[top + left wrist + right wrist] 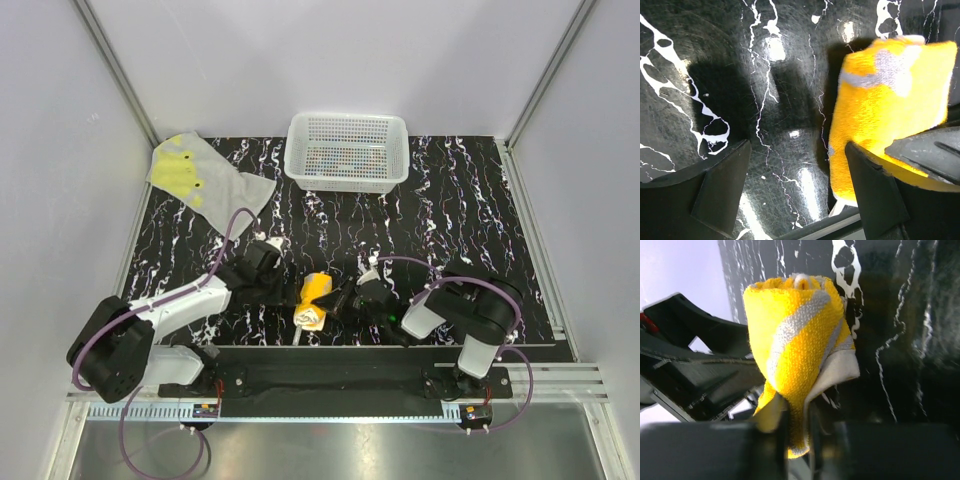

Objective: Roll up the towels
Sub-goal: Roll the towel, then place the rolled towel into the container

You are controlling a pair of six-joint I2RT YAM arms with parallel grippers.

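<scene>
1. The yellow towel [316,298] sits rolled into a short bundle at the near middle of the marbled table [450,210].
2. The right gripper [797,435] pinches its lower end, jaws narrow.
3. The left gripper [797,170] stands wide and empty, just beside the roll.
4. The grey towel [205,175] lies flat at the far left, unrolled; I judge the task about half done.
</scene>
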